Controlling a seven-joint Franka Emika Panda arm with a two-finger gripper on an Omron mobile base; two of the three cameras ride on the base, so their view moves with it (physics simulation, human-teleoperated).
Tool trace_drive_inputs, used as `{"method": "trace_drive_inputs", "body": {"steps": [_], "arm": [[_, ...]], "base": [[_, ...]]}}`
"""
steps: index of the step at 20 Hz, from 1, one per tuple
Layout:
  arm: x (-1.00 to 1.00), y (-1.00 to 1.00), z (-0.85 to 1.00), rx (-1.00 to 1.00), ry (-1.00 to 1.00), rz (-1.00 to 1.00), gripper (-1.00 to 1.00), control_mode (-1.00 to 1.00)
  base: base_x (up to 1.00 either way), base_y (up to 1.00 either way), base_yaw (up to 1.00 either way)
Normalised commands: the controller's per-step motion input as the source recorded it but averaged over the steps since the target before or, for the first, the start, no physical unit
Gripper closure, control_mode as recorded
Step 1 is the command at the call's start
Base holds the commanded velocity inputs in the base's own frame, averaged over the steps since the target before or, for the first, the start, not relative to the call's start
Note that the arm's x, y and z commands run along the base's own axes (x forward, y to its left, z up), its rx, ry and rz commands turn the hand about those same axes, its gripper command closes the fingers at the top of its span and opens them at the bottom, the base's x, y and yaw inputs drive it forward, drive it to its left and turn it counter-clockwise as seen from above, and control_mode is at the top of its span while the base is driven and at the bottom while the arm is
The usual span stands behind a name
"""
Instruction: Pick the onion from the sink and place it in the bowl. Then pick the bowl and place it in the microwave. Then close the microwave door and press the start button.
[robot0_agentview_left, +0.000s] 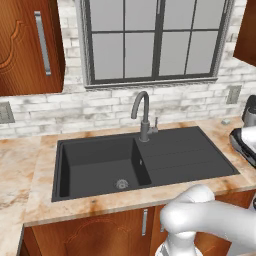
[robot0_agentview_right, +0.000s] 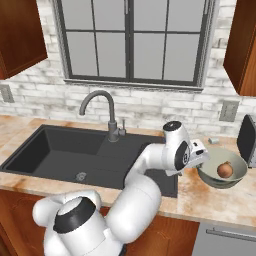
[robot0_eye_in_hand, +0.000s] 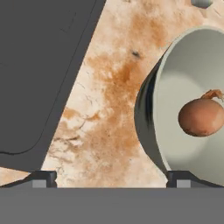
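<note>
onion (robot0_agentview_right: 225, 170) sits in bowl (robot0_agentview_right: 222, 172); end effector (robot0_agentview_right: 200, 156) released, spread wide at the bowl's left rim, where a shallow bite could tip it off the table (robot0_agentview_right: 210, 197).

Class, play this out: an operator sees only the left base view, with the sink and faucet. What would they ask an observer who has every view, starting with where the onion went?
Operator: Where is the onion?
Observer: The onion lies inside the bowl.
Operator: And where is the bowl?
Observer: It stands on the counter right of the sink, upright.
Operator: Is the gripper holding anything?
Observer: No. The gripper is open beside the bowl's rim, one fingertip over the counter, the other by the bowl.
</note>
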Motion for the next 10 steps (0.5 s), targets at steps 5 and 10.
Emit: {"method": "trace_drive_inputs", "body": {"steps": [5,10], "arm": [[0.36,-0.41,-0.03,0.00,0.00,0.05,-1.00,-1.00],[0.20,-0.50,0.02,0.00,0.00,0.00,-1.00,-1.00]], "base": [[0.00,0.00,0.00],[0.00,0.00,0.00]]}}
